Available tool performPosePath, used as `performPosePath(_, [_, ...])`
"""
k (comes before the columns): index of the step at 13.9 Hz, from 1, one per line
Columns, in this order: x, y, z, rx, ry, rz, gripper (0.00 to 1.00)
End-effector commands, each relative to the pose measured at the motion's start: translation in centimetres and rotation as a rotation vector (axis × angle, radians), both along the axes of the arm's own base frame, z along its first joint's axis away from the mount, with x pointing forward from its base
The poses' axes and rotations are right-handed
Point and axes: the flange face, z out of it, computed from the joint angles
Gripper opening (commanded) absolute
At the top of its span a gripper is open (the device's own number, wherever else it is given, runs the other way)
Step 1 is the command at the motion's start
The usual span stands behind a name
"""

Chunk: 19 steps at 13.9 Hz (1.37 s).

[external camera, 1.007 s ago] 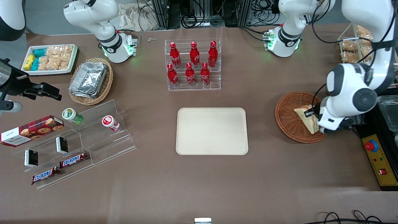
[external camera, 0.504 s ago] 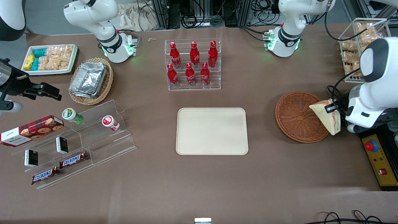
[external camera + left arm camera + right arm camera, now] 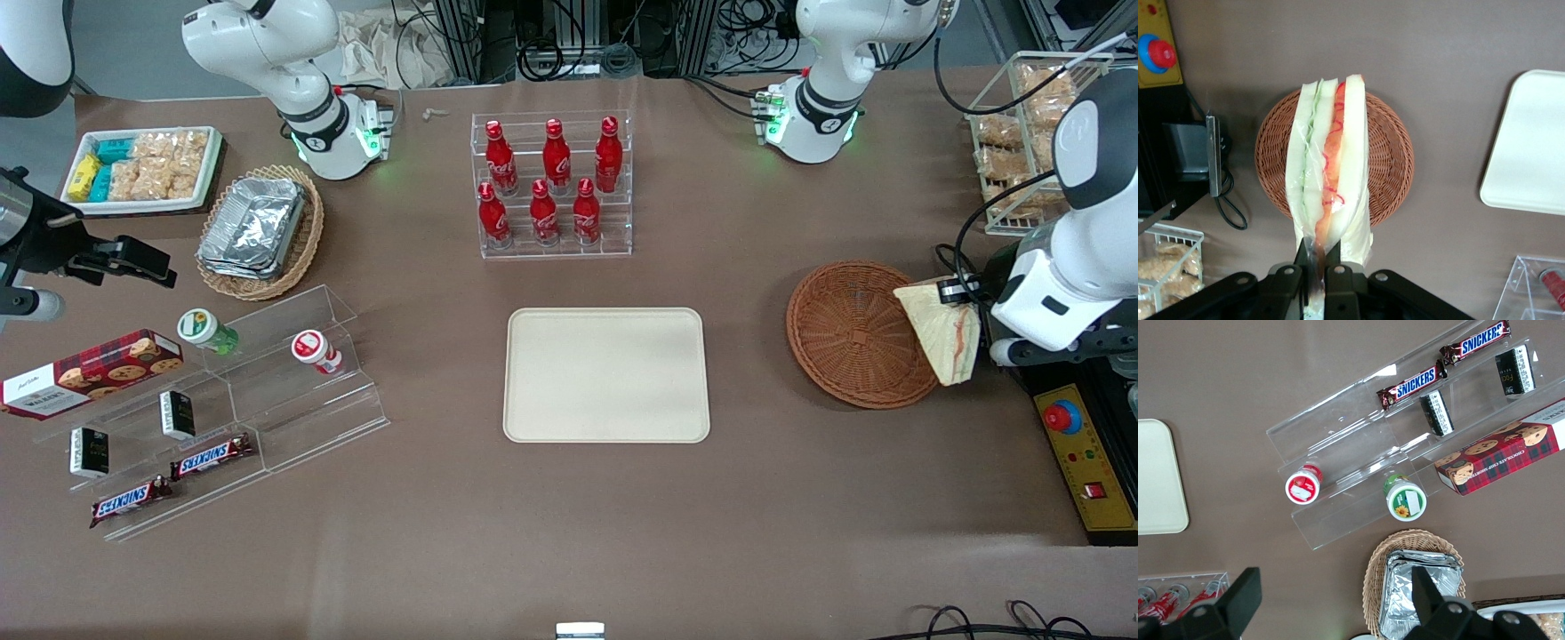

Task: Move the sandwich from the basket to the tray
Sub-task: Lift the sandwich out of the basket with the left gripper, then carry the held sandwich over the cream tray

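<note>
Gripper (image 3: 958,292): jaws clamped on sandwich (image 3: 942,331), raised over basket (image 3: 849,333) rim, working arm's end
Tray (image 3: 606,374): mid-desk
Between: bare desk (image 3: 747,356)
Bottles (image 3: 551,182): farther edge

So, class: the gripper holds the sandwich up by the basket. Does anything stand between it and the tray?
Nothing visible does. The gripper holds the sandwich above the basket rim; only bare table lies between the basket and the tray, whose surface is bare.

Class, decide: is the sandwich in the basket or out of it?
Out. The gripper is shut on the sandwich, holding it above the empty basket, at its edge toward the working arm's end.
</note>
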Motion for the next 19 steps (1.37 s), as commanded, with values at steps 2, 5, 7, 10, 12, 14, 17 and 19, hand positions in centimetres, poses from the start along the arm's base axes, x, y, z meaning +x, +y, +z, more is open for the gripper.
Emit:
performPosePath(2, [1.1,-5.8,-1.9,-0.015,0.042,-0.109,0.00])
performPosePath(5, [2.0,-9.8,-2.9,-0.044,0.064,-0.138,0.00])
performPosePath(7, [1.9,-13.4,-5.5,-0.043,0.101,-0.086,0.00])
performPosePath(10, [1.2,-19.5,-9.0,-0.013,0.131,-0.112,0.00])
performPosePath(12, [1.6,-21.3,-12.4,-0.015,0.149,-0.106,0.00])
performPosePath(14, [1.4,-23.9,-14.8,-0.019,0.143,-0.104,0.00])
performPosePath(17, [0.9,-26.2,-17.2,-0.020,0.155,-0.130,0.00])
performPosePath(19, [1.2,-26.6,-17.9,-0.033,0.139,-0.128,0.00])
